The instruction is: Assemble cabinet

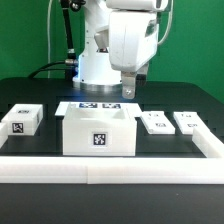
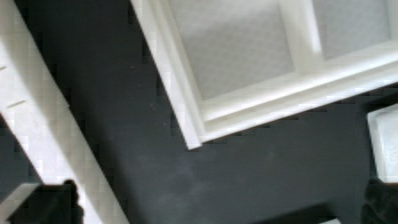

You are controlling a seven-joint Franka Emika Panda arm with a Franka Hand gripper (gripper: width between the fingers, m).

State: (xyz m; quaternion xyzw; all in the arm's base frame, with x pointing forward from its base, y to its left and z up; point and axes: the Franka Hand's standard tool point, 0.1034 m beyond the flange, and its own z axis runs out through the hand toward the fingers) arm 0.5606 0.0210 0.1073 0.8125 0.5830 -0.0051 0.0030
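Observation:
The cabinet (image 1: 98, 133) is a large white open-topped box with a square tag on its front, standing mid-table. In the wrist view the cabinet (image 2: 249, 110) shows from above, with its rim and pale inside. My gripper (image 1: 130, 92) hangs above the table, behind the cabinet and a little toward the exterior view's right, touching nothing. In the wrist view the gripper (image 2: 214, 205) is open, with dark fingertips (image 2: 45, 205) at the frame's corners and only black table between them.
A small white tagged block (image 1: 22, 120) lies on the exterior view's left. Two flat white tagged panels (image 1: 155, 122) (image 1: 187, 121) lie on the right. The marker board (image 1: 100, 105) lies behind the cabinet. A white rail (image 1: 110, 166) borders the front and sides. A white strip (image 2: 36, 100) shows in the wrist view.

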